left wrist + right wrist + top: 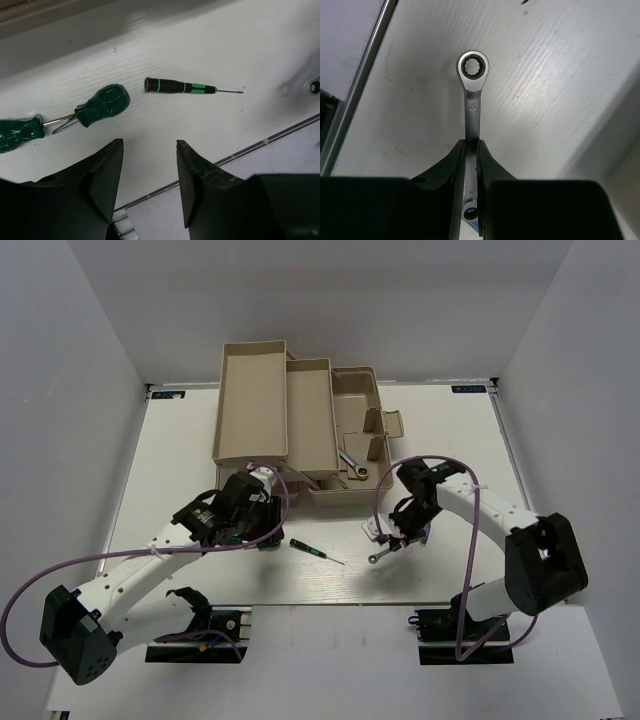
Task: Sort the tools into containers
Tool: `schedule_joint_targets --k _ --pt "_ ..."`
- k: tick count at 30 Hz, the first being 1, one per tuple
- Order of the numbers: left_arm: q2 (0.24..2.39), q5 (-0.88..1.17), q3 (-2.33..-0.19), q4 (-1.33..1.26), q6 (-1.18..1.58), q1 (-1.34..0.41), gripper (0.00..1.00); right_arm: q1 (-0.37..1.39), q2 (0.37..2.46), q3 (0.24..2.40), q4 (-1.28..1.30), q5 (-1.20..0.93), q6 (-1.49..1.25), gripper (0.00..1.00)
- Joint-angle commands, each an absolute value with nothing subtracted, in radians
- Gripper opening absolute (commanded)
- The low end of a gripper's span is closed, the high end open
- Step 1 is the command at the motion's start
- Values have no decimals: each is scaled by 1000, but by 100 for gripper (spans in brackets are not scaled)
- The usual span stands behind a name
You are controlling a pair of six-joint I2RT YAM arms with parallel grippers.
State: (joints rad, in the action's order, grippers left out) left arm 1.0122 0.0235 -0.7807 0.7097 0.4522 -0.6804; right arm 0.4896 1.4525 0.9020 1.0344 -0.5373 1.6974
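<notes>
Silver wrench (471,107): pinched by its shaft in my right gripper (471,146), ring end free. My left gripper (149,147) is half open; slim black-handled screwdriver (175,86) lies to its right.

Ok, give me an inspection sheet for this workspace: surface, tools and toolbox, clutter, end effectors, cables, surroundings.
Surface: white table, faint scuffs.
Job's things: toolbox open, trays fanned out; wrench at its front; slim screwdriver, green screwdriver and second green screwdriver on the table; second wrench held.
Clutter: nothing seen.
End effectors: left end effector open, over the table; right end effector shut on the second wrench.
Cables: purple cables loop along both arms.
Surroundings: plain walls.
</notes>
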Motion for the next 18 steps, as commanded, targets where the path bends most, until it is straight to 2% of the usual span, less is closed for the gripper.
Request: schedule_joint_targets --k 1,5,8,10,13,18 --pt "1015 25 -822 701 443 -695 57 479 1361 983 1094 -630 1611 0" --pt "1028 25 -822 701 443 -695 57 459 1304 1090 1082 -686 1386 0" --pt "1051 25 -822 680 434 -704 52 440 1292 1172 972 -672 1212 0" --pt "1060 34 -833 670 425 -704 43 419 1301 1221 872 -652 995 0" --pt "1106 43 -854 660 416 -722 34 393 1367 1322 795 -589 800 0" --pt "1160 63 -888 640 405 -752 34 373 1571 1497 793 -526 576 0"
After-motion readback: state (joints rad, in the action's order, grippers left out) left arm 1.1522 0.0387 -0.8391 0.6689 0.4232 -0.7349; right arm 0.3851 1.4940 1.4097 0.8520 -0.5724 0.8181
